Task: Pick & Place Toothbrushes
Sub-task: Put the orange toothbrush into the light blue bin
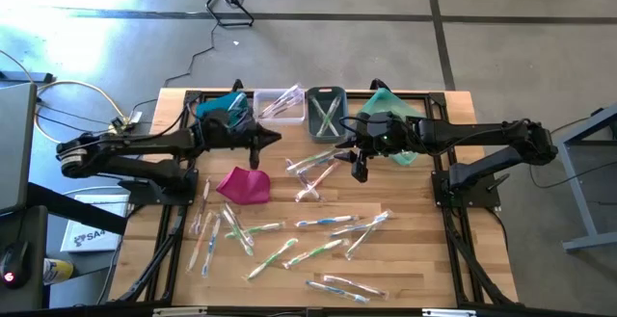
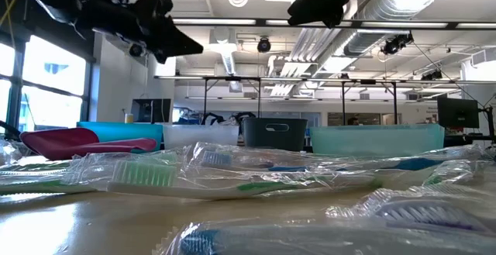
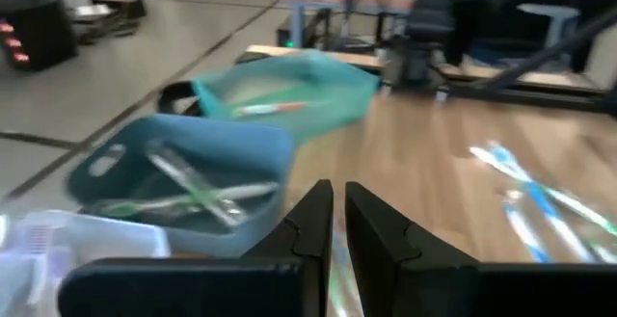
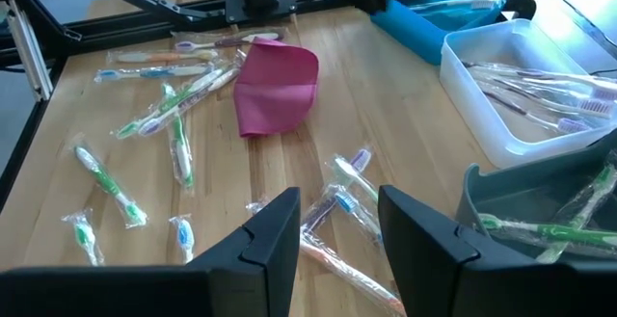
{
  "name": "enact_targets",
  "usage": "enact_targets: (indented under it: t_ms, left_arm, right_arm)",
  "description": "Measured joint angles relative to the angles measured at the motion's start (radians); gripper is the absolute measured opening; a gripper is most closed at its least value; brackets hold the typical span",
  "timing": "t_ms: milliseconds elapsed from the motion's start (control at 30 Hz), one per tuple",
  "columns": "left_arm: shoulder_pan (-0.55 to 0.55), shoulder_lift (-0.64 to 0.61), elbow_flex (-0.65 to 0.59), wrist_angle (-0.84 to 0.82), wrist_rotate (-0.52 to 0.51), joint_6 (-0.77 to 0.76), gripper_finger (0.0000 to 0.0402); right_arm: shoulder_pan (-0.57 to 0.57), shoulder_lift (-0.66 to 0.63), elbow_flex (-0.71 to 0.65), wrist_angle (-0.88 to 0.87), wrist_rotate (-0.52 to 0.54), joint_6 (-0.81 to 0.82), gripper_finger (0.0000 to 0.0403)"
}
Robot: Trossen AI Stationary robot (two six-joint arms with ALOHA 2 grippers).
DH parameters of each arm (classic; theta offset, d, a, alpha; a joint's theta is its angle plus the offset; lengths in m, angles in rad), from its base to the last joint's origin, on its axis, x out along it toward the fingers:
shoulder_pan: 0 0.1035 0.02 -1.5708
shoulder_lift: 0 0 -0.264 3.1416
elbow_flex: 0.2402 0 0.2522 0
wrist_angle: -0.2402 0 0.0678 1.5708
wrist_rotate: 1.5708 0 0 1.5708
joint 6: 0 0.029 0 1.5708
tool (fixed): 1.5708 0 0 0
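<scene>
Nearest clutter: wrapped toothbrushes (image 1: pixel 289 235) lay scattered over the front half of the desk (image 1: pixel 424 269), several crossing or touching each other. Risk as I judged it: a pinch into that pile could catch two wrappers at once, or slip off the slick film and drop one short of a bin.

Mid-desk, the right tool (image 4: pixel 337 223) hung above a small cluster of brushes (image 4: pixel 342 197), jaws partly apart, nothing between them, touching nothing. A descent off-centre might nudge the neighbouring brush away.

The left tool (image 3: pixel 337 223) was nearly clenched, most likely holding a wrapped toothbrush, hovering near the magenta pouch (image 1: pixel 243 184).

Far edge: blue bin (image 1: pixel 220 105), clear bin (image 1: pixel 280 105), grey bin (image 1: pixel 326 113), teal bin (image 1: pixel 390 115) in a row, each already with brushes inside.
</scene>
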Motion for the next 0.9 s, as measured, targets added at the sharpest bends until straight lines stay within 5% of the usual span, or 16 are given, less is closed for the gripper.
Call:
enact_targets:
  t_ms: [400,900]
  left_arm:
    - [-0.196,-0.032,-0.001,-0.021,-0.008,0.029,0.0028]
    - [-0.204,-0.032,-0.001,-0.024,-0.016,0.027,0.0028]
  right_arm:
    - [0.000,0.000,0.000,0.000,0.001,-0.002,0.0134]
    - [0.000,0.000,0.000,0.000,0.002,-0.002,0.0134]
